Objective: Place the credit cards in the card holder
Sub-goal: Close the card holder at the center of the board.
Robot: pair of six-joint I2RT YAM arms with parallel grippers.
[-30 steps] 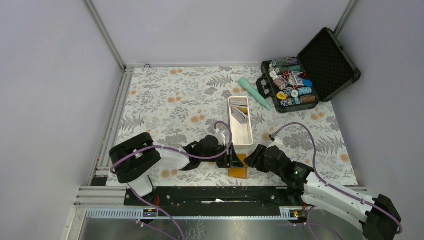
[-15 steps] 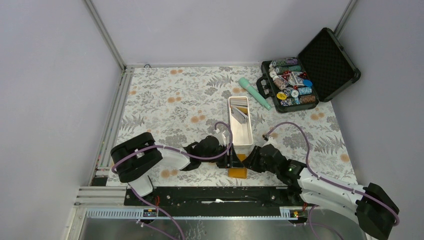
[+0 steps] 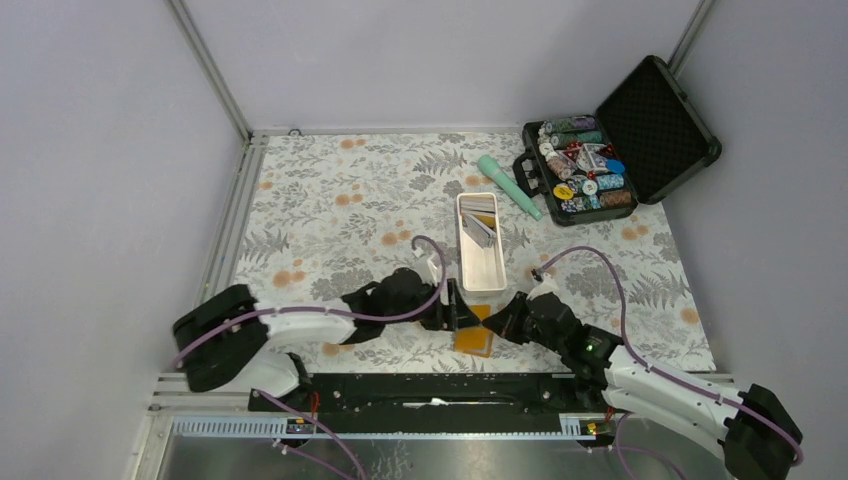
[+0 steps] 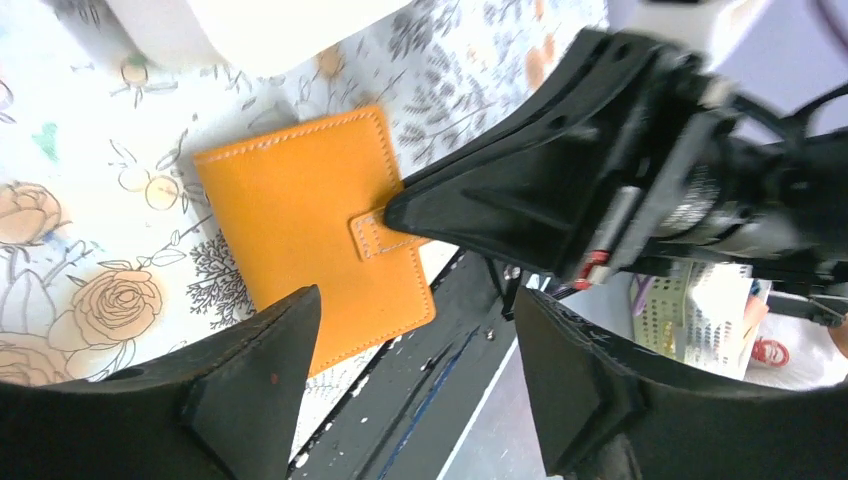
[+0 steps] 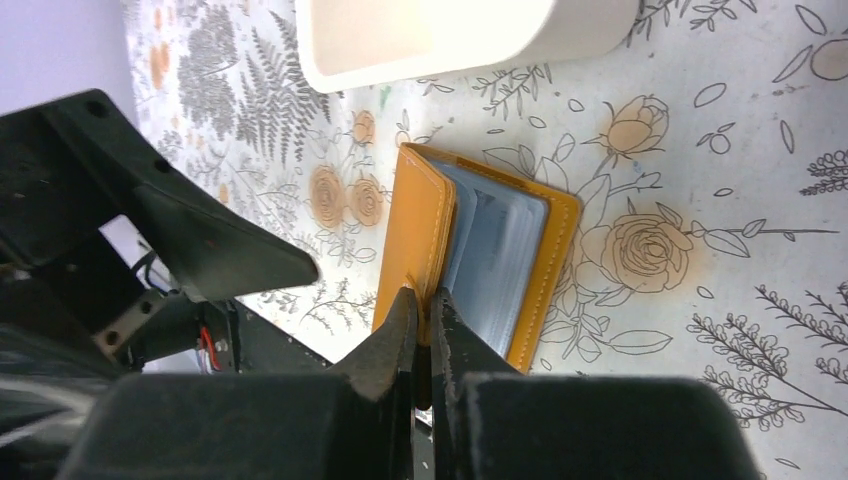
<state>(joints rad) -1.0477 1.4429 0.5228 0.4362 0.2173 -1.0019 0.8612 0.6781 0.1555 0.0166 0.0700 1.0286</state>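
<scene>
The card holder [image 3: 476,340] is a small orange booklet of leather-like stuff with pale stitching round its rounded edge. It lies on the floral-print table cover [image 3: 350,200] by the near edge, just in front of the near end of the long, smooth white tray [image 3: 483,268]. The right gripper [image 5: 424,305] has its black fingers pinched tight on the front cover at the snap tab [image 4: 375,235]. The cover is raised a little off the back, so the light blue, clear plastic pockets [image 5: 495,260] show in the gap. The left gripper [image 4: 415,305] hangs just to the holder's left with its jaws spread wide, holding nothing and clear of the leather. The credit cards [image 3: 480,225], thin flat rectangles in grey and white, lean at the far end of the tray, well apart from both grippers.
</scene>
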